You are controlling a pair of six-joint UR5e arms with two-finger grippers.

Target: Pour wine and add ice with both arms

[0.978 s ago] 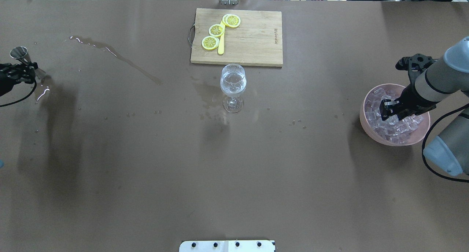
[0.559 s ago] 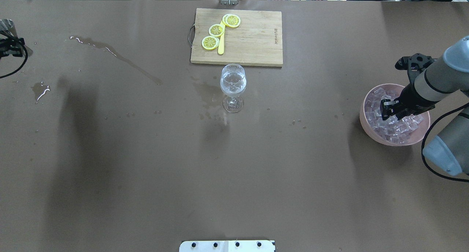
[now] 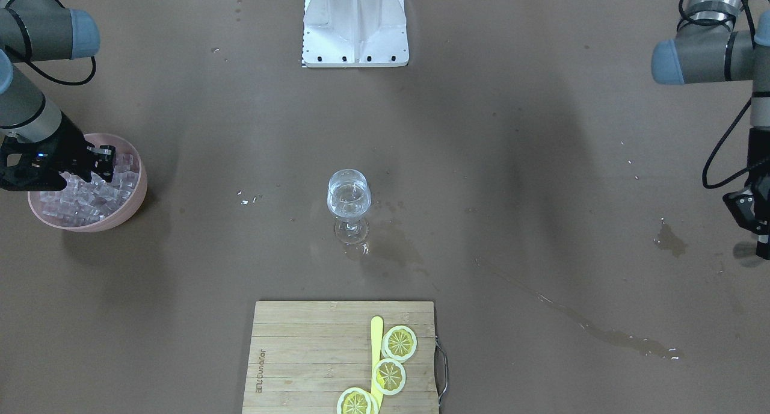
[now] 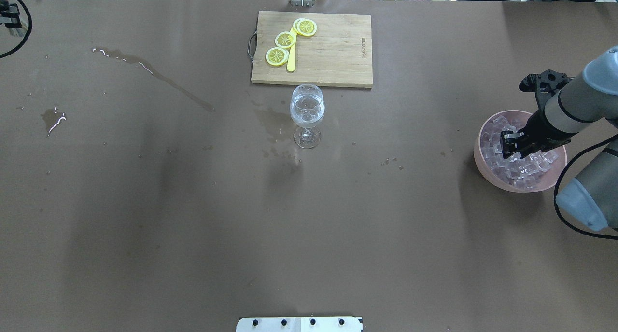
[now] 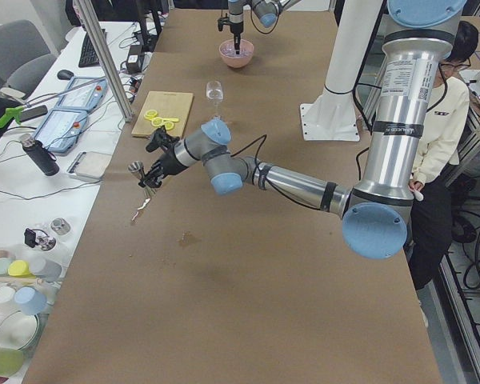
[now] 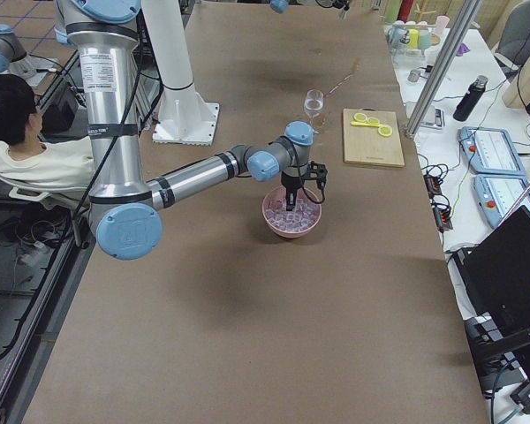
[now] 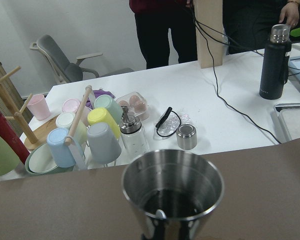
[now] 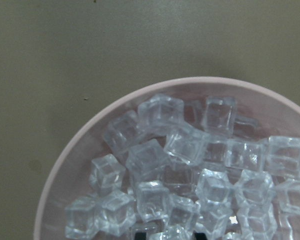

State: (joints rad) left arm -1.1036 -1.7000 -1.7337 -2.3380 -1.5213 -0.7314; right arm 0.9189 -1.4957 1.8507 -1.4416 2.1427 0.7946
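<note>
Ice (image 8: 155, 160) heaped in pink bowl (image 4: 502, 182)
Jaws of the right gripper (image 4: 508, 147) are set among the cubes, their gap indiscernible; the jigger (image 7: 172, 187) is clamped between those of the left gripper (image 5: 150, 170)

The left arm (image 5: 292, 182) is stretching out low and nearly level, ending well off to the left of the glass (image 4: 307, 111), with the left gripper (image 5: 152, 170) pointing sideways along the forearm's line. It is clamping the waist of the jigger (image 7: 172, 192) and holding it upright. The right arm (image 6: 199, 172) is reaching about as far to the glass's right, its forearm also running nearly level. Its wrist (image 4: 548, 122) is bending so that the right gripper (image 4: 508, 146) is pointing straight down, tips sitting low at the ice (image 8: 155, 160). Whether those jaws are gaping or closed is not showing.
</note>
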